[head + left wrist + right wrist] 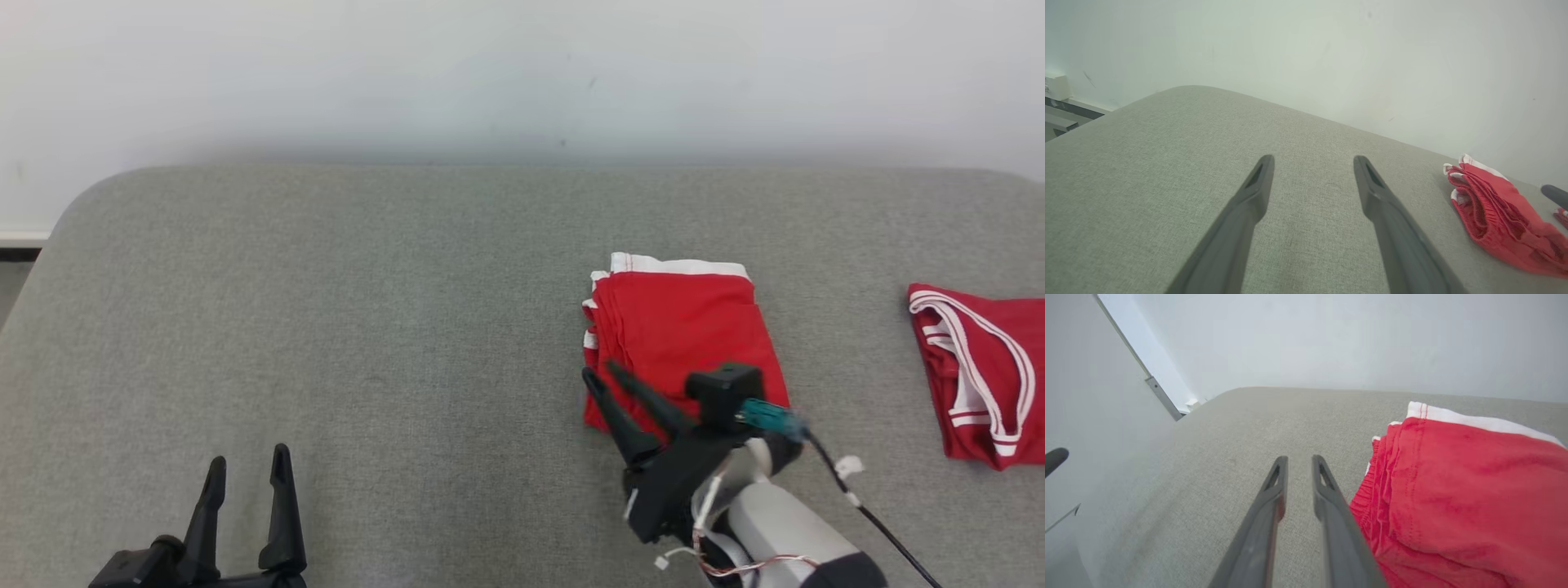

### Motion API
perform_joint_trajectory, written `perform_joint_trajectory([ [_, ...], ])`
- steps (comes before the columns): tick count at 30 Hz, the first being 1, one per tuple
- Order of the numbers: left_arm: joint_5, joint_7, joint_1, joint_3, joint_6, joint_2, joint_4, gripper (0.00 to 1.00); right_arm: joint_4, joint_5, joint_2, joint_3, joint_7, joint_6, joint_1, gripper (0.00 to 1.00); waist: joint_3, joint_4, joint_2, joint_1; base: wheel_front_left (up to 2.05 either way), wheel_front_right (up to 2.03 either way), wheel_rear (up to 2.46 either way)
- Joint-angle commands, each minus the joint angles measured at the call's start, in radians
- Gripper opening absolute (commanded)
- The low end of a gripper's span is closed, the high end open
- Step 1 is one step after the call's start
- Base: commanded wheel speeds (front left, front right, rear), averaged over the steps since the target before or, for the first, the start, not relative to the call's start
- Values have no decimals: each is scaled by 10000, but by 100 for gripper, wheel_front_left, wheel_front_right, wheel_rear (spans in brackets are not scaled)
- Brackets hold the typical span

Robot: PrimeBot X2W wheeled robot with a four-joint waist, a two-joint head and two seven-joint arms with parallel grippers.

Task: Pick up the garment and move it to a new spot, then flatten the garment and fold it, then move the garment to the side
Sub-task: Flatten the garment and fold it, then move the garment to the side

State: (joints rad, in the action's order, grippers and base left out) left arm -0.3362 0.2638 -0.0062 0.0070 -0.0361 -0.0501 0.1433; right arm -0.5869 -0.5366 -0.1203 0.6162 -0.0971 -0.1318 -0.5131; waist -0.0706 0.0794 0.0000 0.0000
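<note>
Grey cushion point(326, 286) holds the folded garment point(678, 322), centre right. My right gripper point(599, 370), barely parted and empty, flanks it, likely to regrip; my left gripper point(249, 456) idles wide open.

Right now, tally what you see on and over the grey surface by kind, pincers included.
Red garments with white trim: 2 (folded red garment, red garment at the right edge)
Pincers: 2 (left pincer, right pincer)
Total: 4
</note>
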Motion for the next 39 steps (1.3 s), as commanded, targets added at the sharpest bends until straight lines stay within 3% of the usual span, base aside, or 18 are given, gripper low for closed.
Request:
perform_joint_trajectory([
  [1,184,0,102,80,-62,-10,-69,100,229,-32,-214,-332,-295,25,299,100,232,-255,0,0,0,0,0],
  [11,516,0,217,410,-237,-8,-17,100,1480,249,-708,-2473,-1367,25,1684,100,778,-937,0,0,0,0,0],
  [19,820,0,413,571,-444,-5,273,100,1727,1003,-1052,-4094,-1607,26,2625,100,1006,-1297,0,0,0,0,0],
  [28,1146,0,284,652,-591,-8,411,100,1425,1122,-1305,-4378,-1652,26,2976,100,1132,-1298,0,0,0,0,0],
  [39,1451,-2,353,793,-746,-33,592,100,1142,1056,-1103,-4470,-1664,26,3328,100,1245,-1229,0,0,0,0,0],
])
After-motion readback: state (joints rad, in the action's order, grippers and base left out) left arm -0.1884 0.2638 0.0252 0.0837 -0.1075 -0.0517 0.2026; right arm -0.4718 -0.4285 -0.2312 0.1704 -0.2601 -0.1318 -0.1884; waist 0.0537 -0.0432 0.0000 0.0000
